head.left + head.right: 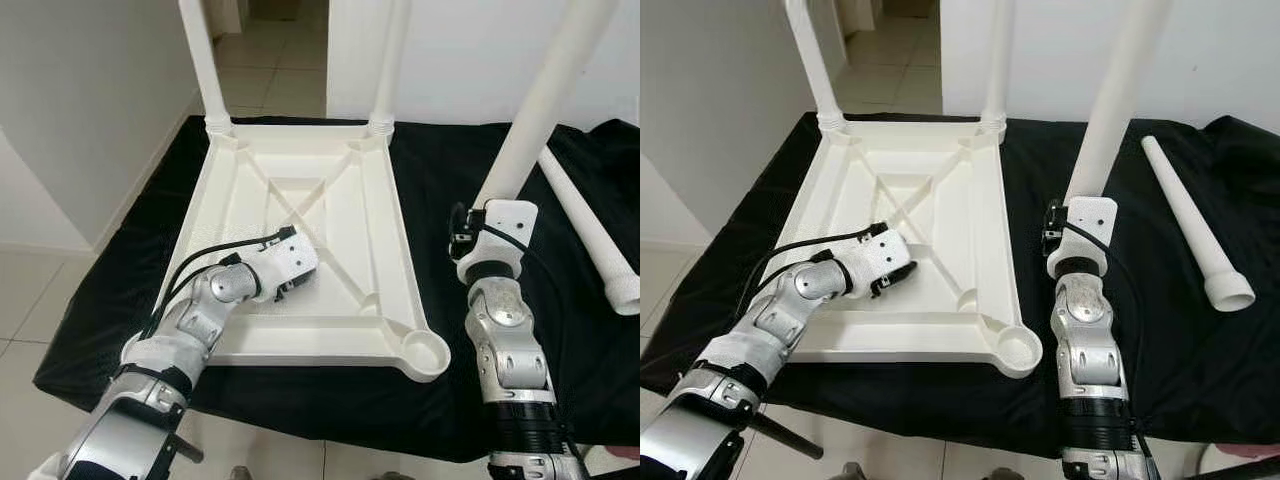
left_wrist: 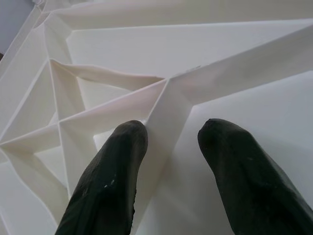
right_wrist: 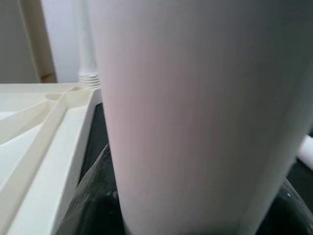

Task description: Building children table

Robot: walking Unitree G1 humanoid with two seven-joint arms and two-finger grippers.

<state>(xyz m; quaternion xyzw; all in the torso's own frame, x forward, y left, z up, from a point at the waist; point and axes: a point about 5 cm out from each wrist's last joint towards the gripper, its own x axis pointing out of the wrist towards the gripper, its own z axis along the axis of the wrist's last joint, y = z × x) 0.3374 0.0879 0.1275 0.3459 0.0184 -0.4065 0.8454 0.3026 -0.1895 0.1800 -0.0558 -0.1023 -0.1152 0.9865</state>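
The white children's tabletop (image 1: 345, 215) lies upside down on a black cloth. Two white legs (image 1: 200, 60) (image 1: 392, 60) stand in its far corners. Its near right corner has an empty round socket (image 1: 425, 352). My left gripper (image 1: 292, 286) is moving over the underside, open, its fingers (image 2: 117, 161) either side of a diagonal rib (image 2: 171, 107). To the right of the tabletop, my right gripper (image 1: 462, 236) is shut on a third white leg (image 1: 535, 120), held nearly upright above the cloth; the leg (image 3: 195, 112) is close up in the right wrist view.
A fourth white leg (image 1: 590, 225) lies loose on the black cloth (image 1: 440, 200) at the far right. White walls stand behind and to the left. Tiled floor (image 1: 40, 300) lies past the cloth's left and near edges.
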